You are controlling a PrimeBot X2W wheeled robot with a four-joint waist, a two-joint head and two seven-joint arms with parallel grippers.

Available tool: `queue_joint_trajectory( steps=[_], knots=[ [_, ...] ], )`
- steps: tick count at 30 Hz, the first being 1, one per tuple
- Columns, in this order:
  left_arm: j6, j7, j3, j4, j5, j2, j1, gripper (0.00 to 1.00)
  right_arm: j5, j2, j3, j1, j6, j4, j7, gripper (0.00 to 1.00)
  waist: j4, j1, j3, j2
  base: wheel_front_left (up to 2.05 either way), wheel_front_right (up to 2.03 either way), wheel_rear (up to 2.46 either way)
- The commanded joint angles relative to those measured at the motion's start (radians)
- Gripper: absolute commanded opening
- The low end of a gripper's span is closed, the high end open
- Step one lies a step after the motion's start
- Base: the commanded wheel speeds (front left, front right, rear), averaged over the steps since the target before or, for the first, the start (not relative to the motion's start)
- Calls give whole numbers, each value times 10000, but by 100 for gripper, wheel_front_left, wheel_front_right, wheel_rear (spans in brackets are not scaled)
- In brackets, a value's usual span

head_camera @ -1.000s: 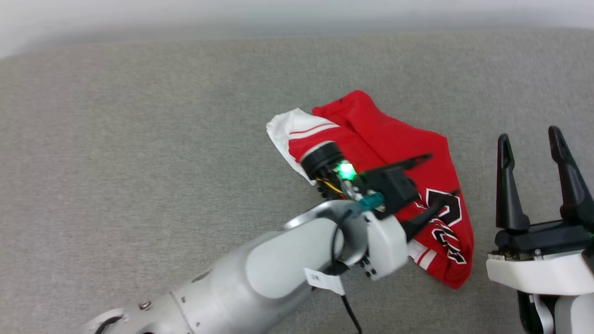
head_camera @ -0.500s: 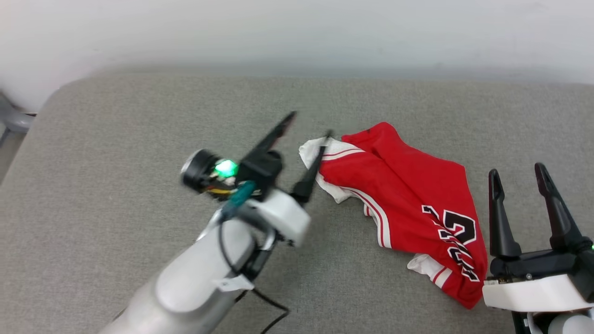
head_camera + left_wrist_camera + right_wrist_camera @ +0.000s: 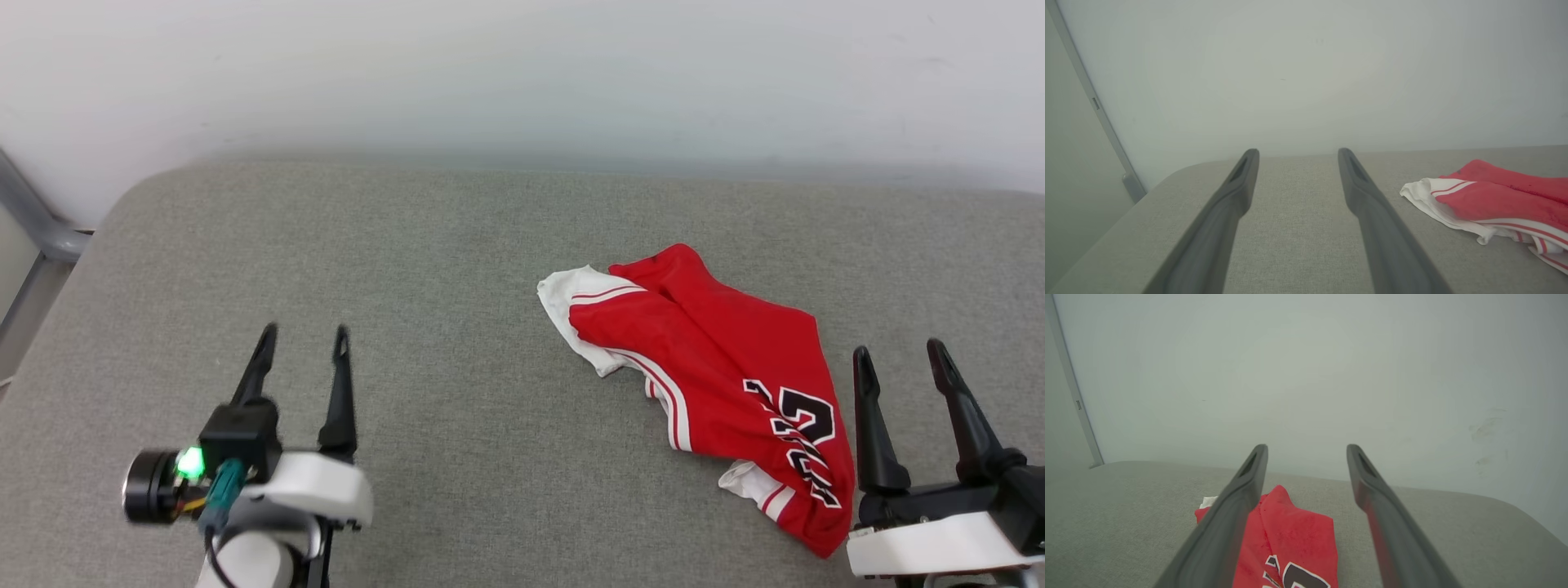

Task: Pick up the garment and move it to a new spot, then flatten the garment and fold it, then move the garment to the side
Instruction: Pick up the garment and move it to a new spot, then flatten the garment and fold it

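The garment (image 3: 718, 384) is a red jersey with white sleeves and black-and-white lettering, lying folded in a rough heap on the grey surface, right of centre. My left gripper (image 3: 304, 341) stands open at the lower left, well apart from the garment, with nothing between its fingers. My right gripper (image 3: 896, 355) is open at the lower right, just beside the garment's lettered end, and holds nothing. In the left wrist view the garment (image 3: 1498, 200) lies to the right of my left gripper (image 3: 1295, 154). In the right wrist view the garment (image 3: 1290, 539) lies below and between the fingers of my right gripper (image 3: 1306, 451).
The grey padded surface (image 3: 457, 245) has a rounded far-left corner and meets a pale wall (image 3: 522, 73) at the back. A grey metal frame post (image 3: 33, 220) stands at the far left edge. Bare surface lies left of the garment.
My left arm has drawn back from over the garment to the lower left, its gripper open. The head camera has tilted up, so the wall now shows. The garment lies as before.
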State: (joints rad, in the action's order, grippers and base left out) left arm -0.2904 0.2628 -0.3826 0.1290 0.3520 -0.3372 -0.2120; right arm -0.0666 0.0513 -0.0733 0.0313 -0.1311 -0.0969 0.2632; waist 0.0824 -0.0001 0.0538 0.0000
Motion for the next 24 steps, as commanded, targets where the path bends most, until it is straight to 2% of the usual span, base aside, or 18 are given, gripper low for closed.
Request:
queue_joint_trajectory(
  steps=[1, 10, 17, 24],
  knots=[
    [116, 26, 360, -170, -190, 176, 467, 100, -107, -19, -61, 170, 7, 121, 24, 100, -20, 1, -60, 0, 0, 0, 0],
    [999, 27, 1775, -559, -1294, 1130, 2136, 100, -601, -20, -114, 668, 7, 575, 24, 100, -109, 1, -373, 0, 0, 0, 0],
    [1666, 27, 2513, -380, -1877, 1814, 2583, 100, -746, -20, -62, 976, 7, 714, 24, 100, -148, 1, -492, 0, 0, 0, 0],
    [2128, 29, 2915, -269, -2367, 2192, 2754, 100, -832, -20, -11, 1076, 7, 780, 24, 100, -192, 1, -522, 0, 0, 0, 0]
  ],
)
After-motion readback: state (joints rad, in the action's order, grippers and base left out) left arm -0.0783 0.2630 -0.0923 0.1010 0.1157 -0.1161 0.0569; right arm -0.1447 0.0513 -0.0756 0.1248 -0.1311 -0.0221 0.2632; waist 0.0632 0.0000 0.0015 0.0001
